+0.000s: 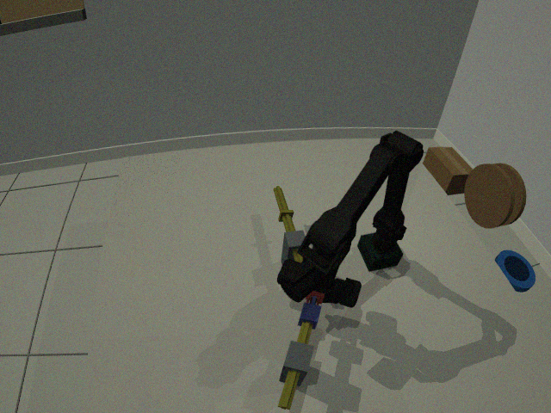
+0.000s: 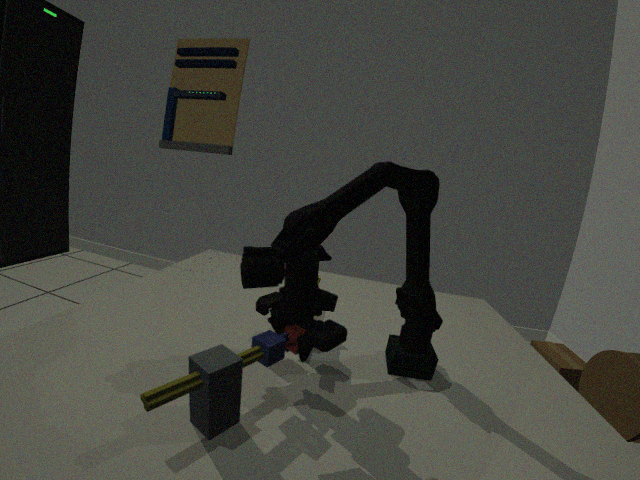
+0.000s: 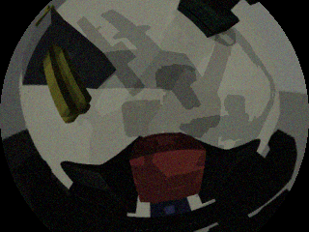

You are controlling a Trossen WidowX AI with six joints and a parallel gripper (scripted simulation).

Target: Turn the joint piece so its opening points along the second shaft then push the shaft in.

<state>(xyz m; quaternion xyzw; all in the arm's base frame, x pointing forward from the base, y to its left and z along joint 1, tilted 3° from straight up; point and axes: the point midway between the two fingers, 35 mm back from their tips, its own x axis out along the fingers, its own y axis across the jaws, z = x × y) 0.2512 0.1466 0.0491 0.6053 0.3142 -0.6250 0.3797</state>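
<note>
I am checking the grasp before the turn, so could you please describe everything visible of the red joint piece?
The red joint piece is a small, matte, blocky square part on the end of the fixed yellow shaft, right beside the blue piece on that shaft. In the wrist view it sits low and centred, its flat faces showing. The hand is shut on it, dark fingers at either side. From the top view the arm covers most of it, and its opening cannot be made out.

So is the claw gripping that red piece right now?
Yes, the wrist view shows the red piece clamped between the dark fingers of the gripper.
</note>
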